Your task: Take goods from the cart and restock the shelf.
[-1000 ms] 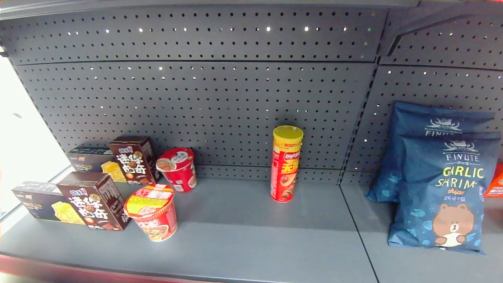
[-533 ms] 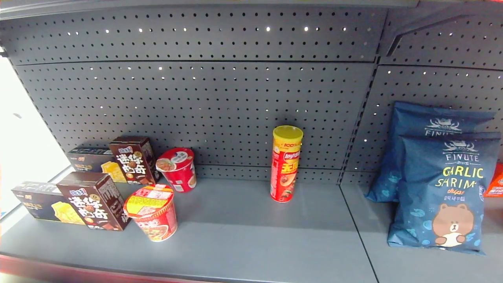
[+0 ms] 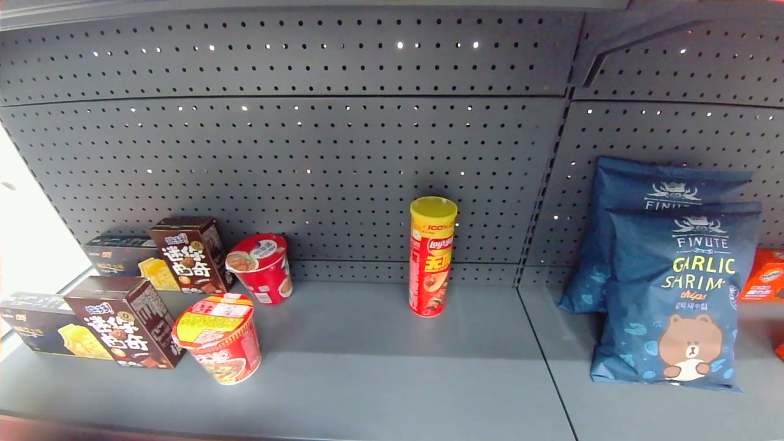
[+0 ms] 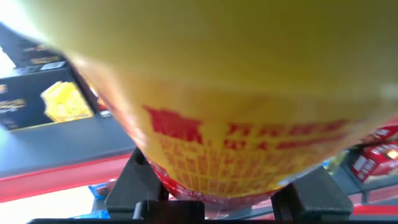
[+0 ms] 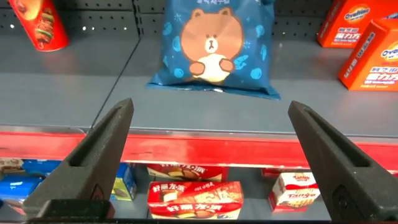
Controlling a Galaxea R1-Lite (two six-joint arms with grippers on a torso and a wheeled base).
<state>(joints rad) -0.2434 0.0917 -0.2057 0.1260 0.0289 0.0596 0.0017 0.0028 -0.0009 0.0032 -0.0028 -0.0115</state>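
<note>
Yellow on top and red below, a snack pack (image 4: 236,124) is seen very close up, with red letters printed on the yellow part. It is held by the left gripper (image 4: 217,190); a black finger (image 4: 134,183) is pressed to each side of it, so the jaws are clamped on the pack. Whether it is a can or a cup cannot be told. The right gripper (image 5: 214,165) is held low in front of the shelf's red front edge (image 5: 205,149), with its jaws wide apart and nothing between them. A grey metal shelf (image 3: 367,367) with a back wall full of little holes (image 3: 306,171) is seen ahead. A tall red chips can (image 3: 432,256) with a yellow lid is stood upright near the back wall. Two red noodle cups (image 3: 218,337) are placed to the left, just beside brown boxes (image 3: 125,321) and dark boxes (image 3: 43,324). Two blue bags (image 3: 674,294) are leaned up on the right, one behind the other, with an orange box (image 3: 762,275) beside them.
</note>
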